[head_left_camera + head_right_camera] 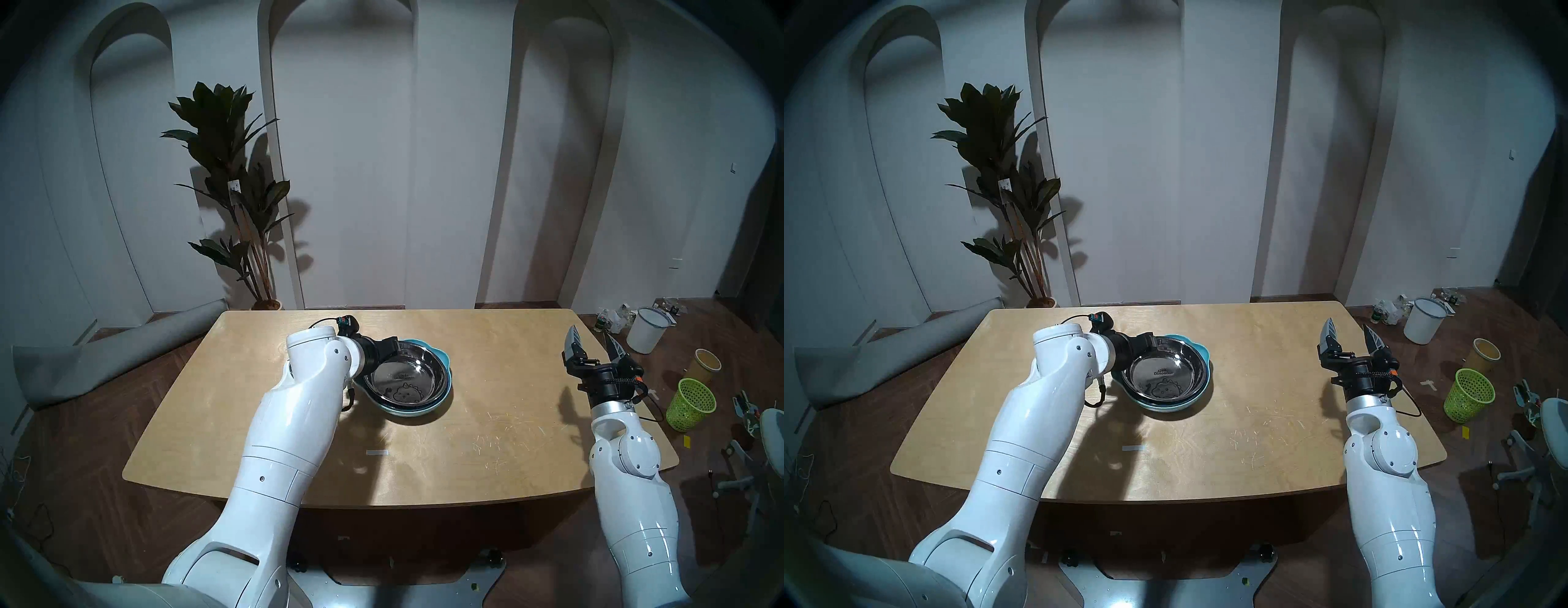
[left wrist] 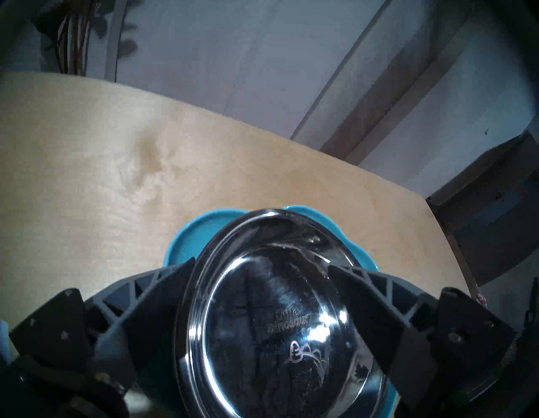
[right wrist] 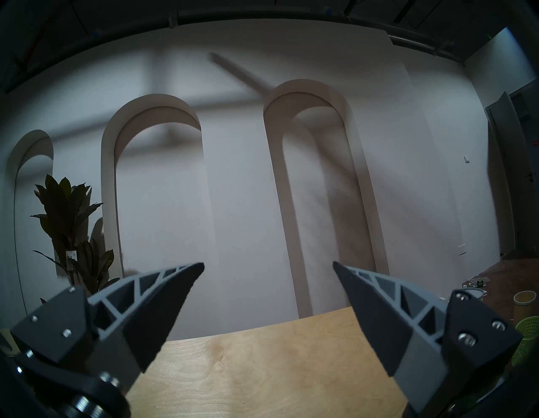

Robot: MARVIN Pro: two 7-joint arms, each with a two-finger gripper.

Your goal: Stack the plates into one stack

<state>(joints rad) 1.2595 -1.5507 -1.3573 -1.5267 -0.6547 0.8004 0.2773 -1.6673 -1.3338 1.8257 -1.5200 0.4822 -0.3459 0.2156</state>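
Three dishes looked nested mid-table toward far edge: steel dinosaur plate (image 1: 404,377) atop blue flower-shaped plate (image 1: 441,358); third, pale rim (image 1: 413,412), barely showed beneath. Left gripper (image 2: 262,270) spread wide, straddling steel rim, gripping nothing. Right gripper (image 1: 594,339) wide, empty, near right edge. Stacking seemingly finished.

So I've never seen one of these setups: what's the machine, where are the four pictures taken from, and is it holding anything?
It is a robot with two white arms, each ending in a pincer. Two pictures look down from its head; the other two come from a camera on each wrist. On the wooden table sits one stack: a steel dinosaur plate on a light-blue plate; a third plate under them cannot be made out. The left pincer is open above the steel plate, holding nothing. The right pincer is open and empty.
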